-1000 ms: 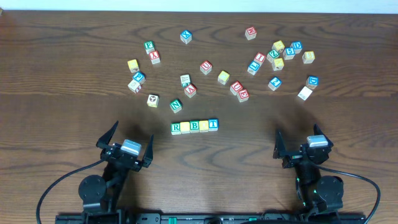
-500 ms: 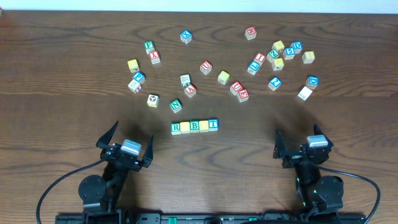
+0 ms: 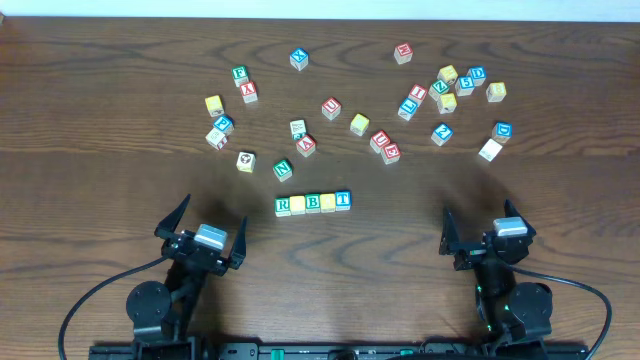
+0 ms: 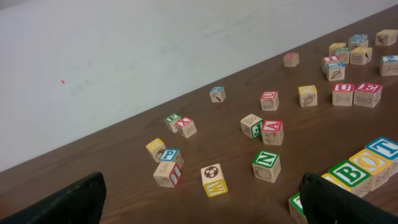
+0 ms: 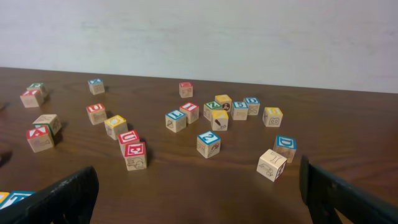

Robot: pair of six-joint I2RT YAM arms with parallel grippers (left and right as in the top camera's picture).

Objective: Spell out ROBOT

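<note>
Five cubes stand in a touching row at the table's middle: green R, a yellow cube, green B, a second yellow cube and blue T. In the left wrist view the row runs off to the right, with B and T showing and R partly hidden behind my right finger. My left gripper hangs open, near the front edge, left of the row. My right gripper is open too, right of the row. Neither one holds anything.
Many loose letter cubes lie scattered behind the row, among them a green N and a yellow-faced cube with a ball picture. A tight cluster sits at the back right. A white wall closes the far side.
</note>
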